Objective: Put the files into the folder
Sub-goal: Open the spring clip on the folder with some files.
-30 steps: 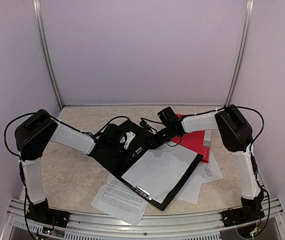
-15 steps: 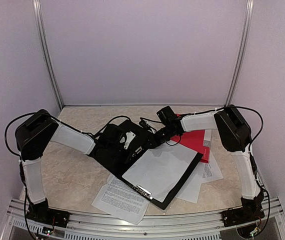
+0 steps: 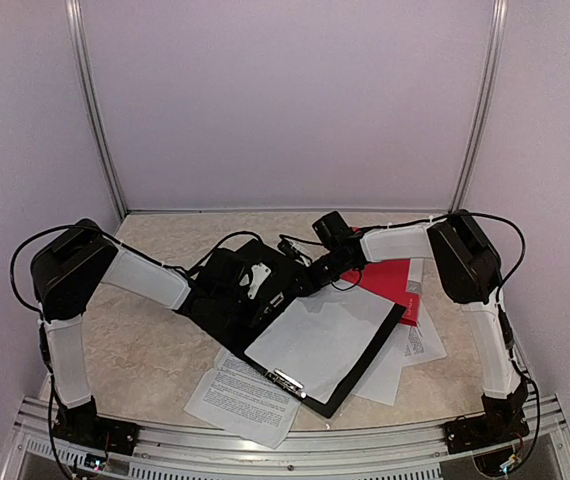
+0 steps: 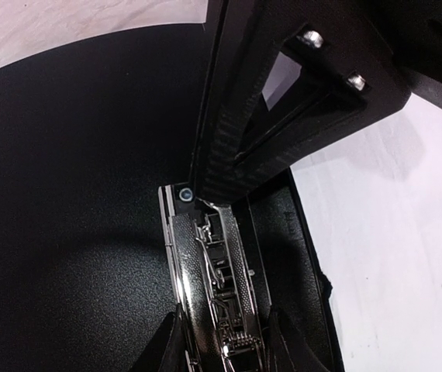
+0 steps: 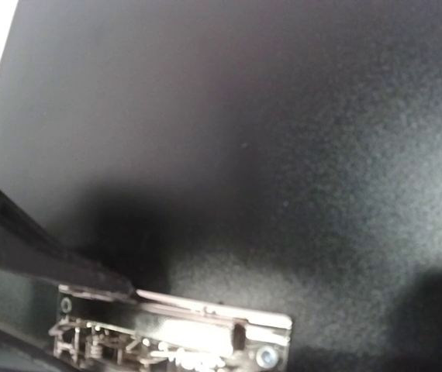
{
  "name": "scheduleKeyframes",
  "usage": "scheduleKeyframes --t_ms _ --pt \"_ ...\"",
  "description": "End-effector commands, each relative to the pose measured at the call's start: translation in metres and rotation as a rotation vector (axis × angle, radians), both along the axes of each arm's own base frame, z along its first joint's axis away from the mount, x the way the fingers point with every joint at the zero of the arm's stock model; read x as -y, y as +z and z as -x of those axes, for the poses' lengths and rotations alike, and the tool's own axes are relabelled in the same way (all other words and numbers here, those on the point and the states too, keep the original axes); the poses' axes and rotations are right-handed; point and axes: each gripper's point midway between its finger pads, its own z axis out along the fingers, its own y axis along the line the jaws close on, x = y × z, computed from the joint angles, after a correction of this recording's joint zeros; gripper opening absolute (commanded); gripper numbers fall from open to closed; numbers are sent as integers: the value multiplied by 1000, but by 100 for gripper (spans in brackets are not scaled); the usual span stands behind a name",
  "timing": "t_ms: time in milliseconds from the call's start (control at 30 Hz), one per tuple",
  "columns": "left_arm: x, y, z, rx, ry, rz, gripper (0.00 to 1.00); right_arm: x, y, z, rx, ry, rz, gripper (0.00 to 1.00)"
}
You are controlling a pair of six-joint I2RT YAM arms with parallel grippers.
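**Both grippers meet at the folder's clip; one sheet in, the others out**

A black folder (image 3: pixel 213 308) lies open on the marbled table (image 3: pixel 135 340). Of the files, only a blank white sheet (image 3: pixel 323 338) lies on the folder's right-hand panel. A printed sheet (image 3: pixel 237 398) sticks out from under the folder's near edge, text side up. Further sheets (image 3: pixel 413 345) fan out from under the folder's right edge. A red cover (image 3: pixel 393 282) shows just past the folder's far right corner, partly overlapped by it.

The left gripper (image 4: pixel 225 349) sits over the folder's far half, beside the blank sheet's far left edge. The left wrist view shows its two fingers part-way apart, set against either side of a chrome lever clip (image 4: pixel 213 287), which they clamp. That clip runs along the folder's inside, with the bare black panel on one side and the white sheet on the other.

The right gripper (image 3: pixel 305 278) reaches in from the folder's far right, its fingers pressed together with nothing between them. Its ribbed tip meets the far end of the chrome lever clip.

A second metal clip (image 3: pixel 285 383) lies at the folder's near edge, at the blank sheet's near corner.
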Motion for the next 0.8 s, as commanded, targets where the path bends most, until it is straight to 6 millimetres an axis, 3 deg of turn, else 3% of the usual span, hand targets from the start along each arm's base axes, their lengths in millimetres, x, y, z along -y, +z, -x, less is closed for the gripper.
scheduleKeyframes --t_ms 0,400,767 --pt "0 -39 49 -161 -126 -38 31 41 -68 -29 40 -142 230 0" --pt "1 -40 55 -132 -153 -19 31 59 -79 -38 44 -224 338 0" --pt "4 -45 64 -150 -194 -26 31 40 -55 -43 66 -195 242 0"
